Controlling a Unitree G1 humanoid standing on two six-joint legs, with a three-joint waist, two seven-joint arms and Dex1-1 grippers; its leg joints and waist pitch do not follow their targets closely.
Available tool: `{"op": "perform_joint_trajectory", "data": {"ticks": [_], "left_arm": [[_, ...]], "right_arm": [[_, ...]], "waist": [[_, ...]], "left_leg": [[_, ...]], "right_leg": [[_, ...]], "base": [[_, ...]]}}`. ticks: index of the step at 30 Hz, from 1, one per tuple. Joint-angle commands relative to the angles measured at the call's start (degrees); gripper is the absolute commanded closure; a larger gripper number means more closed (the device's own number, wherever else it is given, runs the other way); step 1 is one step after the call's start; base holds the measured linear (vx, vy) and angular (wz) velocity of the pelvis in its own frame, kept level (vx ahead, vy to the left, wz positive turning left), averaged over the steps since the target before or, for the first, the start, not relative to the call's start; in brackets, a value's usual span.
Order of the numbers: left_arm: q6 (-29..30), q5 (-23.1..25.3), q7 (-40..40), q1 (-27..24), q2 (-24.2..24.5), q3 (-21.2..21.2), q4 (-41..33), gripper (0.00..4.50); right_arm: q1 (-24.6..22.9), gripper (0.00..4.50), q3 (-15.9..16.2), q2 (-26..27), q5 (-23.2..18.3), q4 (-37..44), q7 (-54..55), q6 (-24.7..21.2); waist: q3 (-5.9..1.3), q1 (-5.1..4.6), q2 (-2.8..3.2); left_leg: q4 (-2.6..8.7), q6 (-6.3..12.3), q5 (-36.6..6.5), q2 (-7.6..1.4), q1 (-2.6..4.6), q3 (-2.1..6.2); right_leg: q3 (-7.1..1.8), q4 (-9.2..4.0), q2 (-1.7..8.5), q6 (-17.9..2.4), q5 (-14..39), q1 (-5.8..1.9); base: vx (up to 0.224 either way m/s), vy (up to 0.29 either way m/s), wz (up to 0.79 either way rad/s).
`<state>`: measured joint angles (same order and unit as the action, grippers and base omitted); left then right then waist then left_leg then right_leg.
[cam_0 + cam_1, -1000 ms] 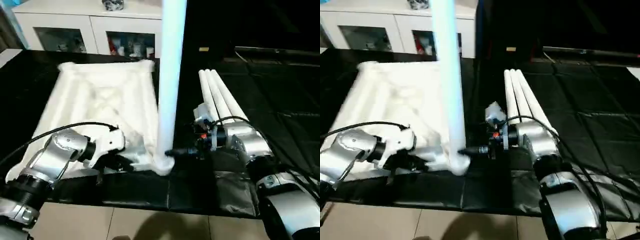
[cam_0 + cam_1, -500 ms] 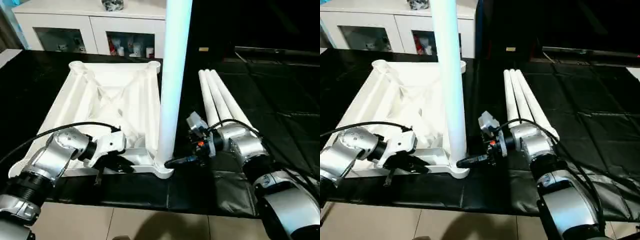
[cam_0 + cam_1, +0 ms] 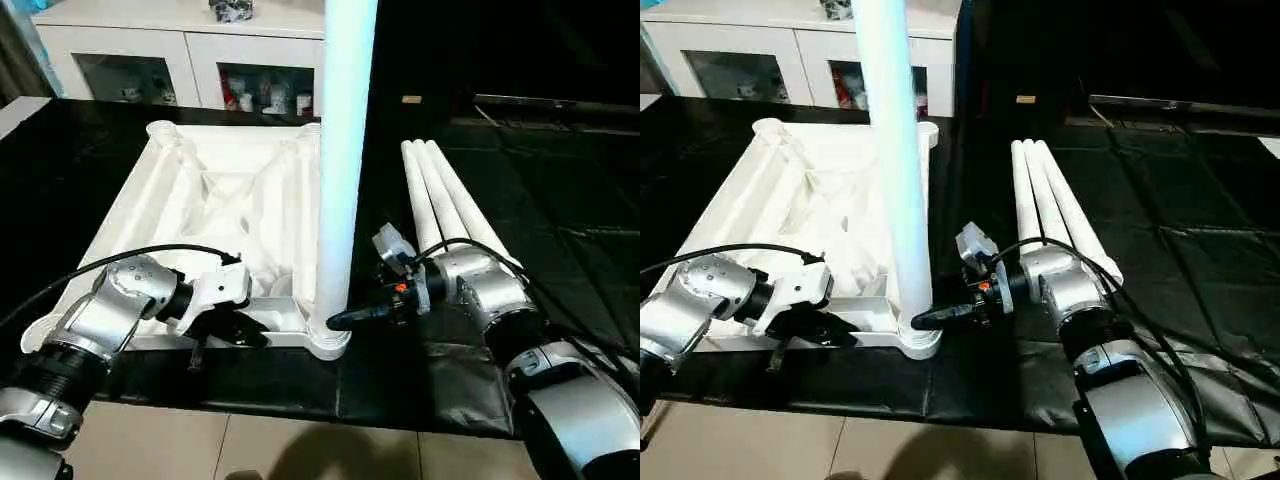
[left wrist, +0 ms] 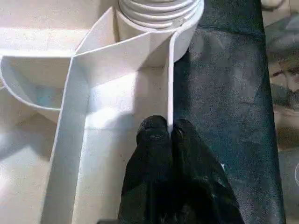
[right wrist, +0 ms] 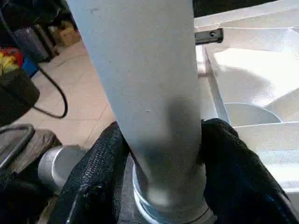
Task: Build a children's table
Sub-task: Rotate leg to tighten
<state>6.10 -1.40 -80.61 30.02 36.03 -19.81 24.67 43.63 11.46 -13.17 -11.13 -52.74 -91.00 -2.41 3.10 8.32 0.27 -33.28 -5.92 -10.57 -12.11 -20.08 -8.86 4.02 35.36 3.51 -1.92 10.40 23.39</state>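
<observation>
The table top (image 3: pixel 220 215) lies underside up on the black-covered bench (image 3: pixel 560 200), its ribs showing, with one leg (image 3: pixel 340 150) standing upright in the near right corner socket (image 3: pixel 328 338). Three spare legs (image 3: pixel 445 200) lie side by side on the bench just right of the top.

We read the right gripper (image 5: pixel 159 186) as closed on the upright leg close above the socket, one black finger on either side of the tube. The left gripper (image 4: pixel 169 133) pinches the thin near rim wall of the top, a little left of the same socket, with its fingers (image 4: pixel 152 135) pressed together on the wall.

We judge the leg to be seating in the socket, though the threaded end (visible as ridges at the socket mouth in the left wrist view) suggests it may not be fully home.

Risks, as we see them:
- Letting go early could let the tall leg lean and topple toward the spare legs.
- A sideways push from the right gripper could cross the threads or jam the leg.
- The left grip is on a narrow wall; it may slip, and the top could then slide on the smooth bench cover.
</observation>
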Motion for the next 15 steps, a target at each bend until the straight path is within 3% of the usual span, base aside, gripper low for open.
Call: {"op": "perform_joint_trajectory", "data": {"ticks": [1, 6, 7, 9, 12, 15], "left_arm": [[1.68, 0.94, 3.69, 0.69, -0.92, 0.65, 1.25, 4.50], [11.31, -2.71, 12.27, -0.22, -4.46, 6.30, -1.16, 4.50], [14.97, -3.44, 16.38, -0.09, -6.30, 8.25, -2.36, 4.50], [18.14, -3.70, 20.59, 0.34, -8.30, 9.94, -3.07, 4.50], [21.37, -3.29, 26.15, 0.84, -11.22, 11.71, -4.00, 4.50], [24.07, -2.18, 31.53, 0.97, -14.84, 12.55, -5.19, 4.50]], "right_arm": [[-0.74, 2.45, -0.39, 0.96, -1.80, 1.60, -1.50, -1.43], [-4.44, 2.46, -4.04, 3.64, -1.70, 2.50, 10.85, -2.58], [-5.10, 2.46, -4.93, 5.05, -1.23, 1.96, 17.39, -1.77], [-5.50, 2.47, -5.41, 6.54, -0.31, 1.36, 23.85, -0.96], [-5.88, 2.49, -5.78, 8.95, 1.31, 0.70, 31.92, -0.42], [-5.38, 2.51, -6.99, 12.53, 2.65, -0.18, 41.69, -1.32]], "waist": [[-4.06, -0.44, 0.12], [-3.53, -0.89, 0.09], [-3.52, -1.01, -0.06], [-3.44, -1.74, -0.28], [-3.59, -2.75, -0.39], [-3.62, -3.36, -0.15]], "left_leg": [[3.43, 2.65, -8.75, -1.25, 0.15, -0.66], [3.78, 0.91, -11.43, -1.11, -0.12, -0.51], [3.81, 0.37, -12.91, -0.97, 0.14, -0.50], [3.89, 0.01, -12.83, -0.69, -0.12, -0.33], [3.69, 0.25, -11.24, -0.44, -0.29, -0.28], [3.62, 0.65, -10.21, -0.47, -0.41, -0.24]], "right_leg": [[-2.68, -3.44, 4.17, -13.08, 8.98, -3.20], [-2.68, -3.89, 4.22, -11.44, 15.02, -3.10], [-2.71, -4.35, 4.44, -10.13, 19.47, -3.14], [-2.68, -4.75, 4.48, -8.58, 22.89, -3.28], [-2.64, -4.89, 4.39, -7.97, 22.65, -3.28], [-2.66, -4.65, 4.15, -8.94, 19.19, -3.18]], "base": [[0.000, 0.000, 0.00], [0.000, 0.000, 0.00], [0.000, 0.000, 0.00], [0.000, 0.000, 0.00], [0.000, 0.000, 0.00], [0.000, 0.000, 0.00]]}}
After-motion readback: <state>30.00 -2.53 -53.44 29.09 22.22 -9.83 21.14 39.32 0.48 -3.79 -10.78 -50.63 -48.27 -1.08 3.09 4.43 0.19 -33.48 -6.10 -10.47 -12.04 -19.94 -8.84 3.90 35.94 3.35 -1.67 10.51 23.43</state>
